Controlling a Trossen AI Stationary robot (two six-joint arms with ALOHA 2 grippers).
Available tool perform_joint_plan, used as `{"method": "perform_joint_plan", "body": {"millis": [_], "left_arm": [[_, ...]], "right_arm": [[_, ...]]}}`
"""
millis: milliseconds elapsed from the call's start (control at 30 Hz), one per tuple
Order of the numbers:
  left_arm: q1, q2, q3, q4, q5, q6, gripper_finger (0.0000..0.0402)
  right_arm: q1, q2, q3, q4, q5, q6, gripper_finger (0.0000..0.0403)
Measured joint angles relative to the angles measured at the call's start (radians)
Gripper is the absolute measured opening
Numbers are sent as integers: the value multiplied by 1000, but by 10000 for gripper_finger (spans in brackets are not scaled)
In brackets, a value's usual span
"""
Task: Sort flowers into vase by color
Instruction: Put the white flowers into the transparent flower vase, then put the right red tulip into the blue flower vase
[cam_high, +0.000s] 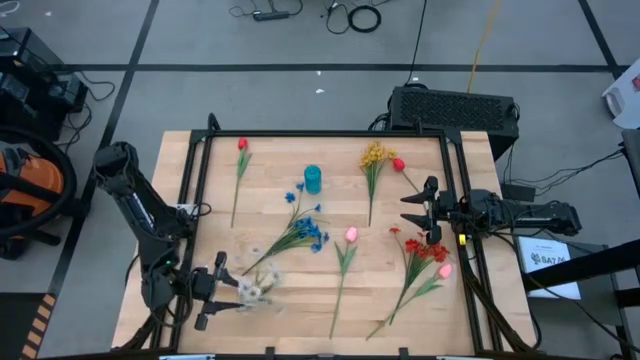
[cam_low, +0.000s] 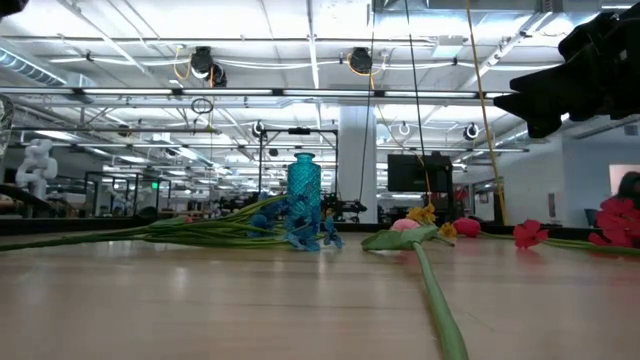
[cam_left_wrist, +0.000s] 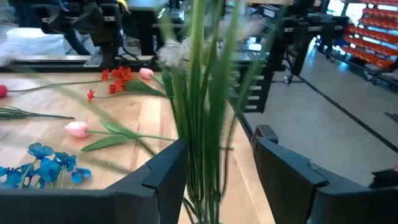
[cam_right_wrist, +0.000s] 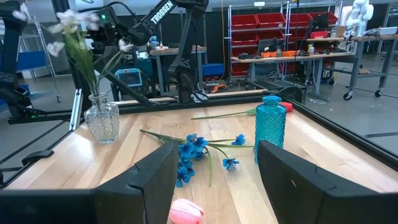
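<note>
Right wrist view: white "TROSSEN" lettering runs along the left arm (cam_right_wrist: 166, 14), nothing else readable. Left tool (cam_high: 222, 290), near front-left corner of the light wooden plank tabletop (cam_high: 300, 310), jaws part-open around the thin green stems of the white spray (cam_right_wrist: 73, 28); contact cannot be told. Those stems stand in a clear ribbed glass vase (cam_right_wrist: 102, 121). Right tool (cam_high: 420, 206) hovers at the right edge, jaws part-open, empty. Teal textured glass bottle vase (cam_high: 313, 179) stands upright mid-tabletop. Lying flat: blue spray (cam_high: 308, 230) by the teal vase, pink tulip (cam_high: 351, 235), red spray (cam_high: 425, 250), yellow spray (cam_high: 375, 155), red tulip (cam_high: 242, 145).
</note>
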Motion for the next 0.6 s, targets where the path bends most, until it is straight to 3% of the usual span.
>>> {"method": "perform_joint_plan", "body": {"millis": [200,467,600], "left_arm": [[-12,-109,0,-147,1,-21,191],[-12,-260,0,-530,3,-318,191],[-12,-304,0,-560,38,-364,191]], "right_arm": [[0,0,0,0,0,0,212],[0,0,0,0,0,0,212],[0,0,0,0,0,0,212]]}}
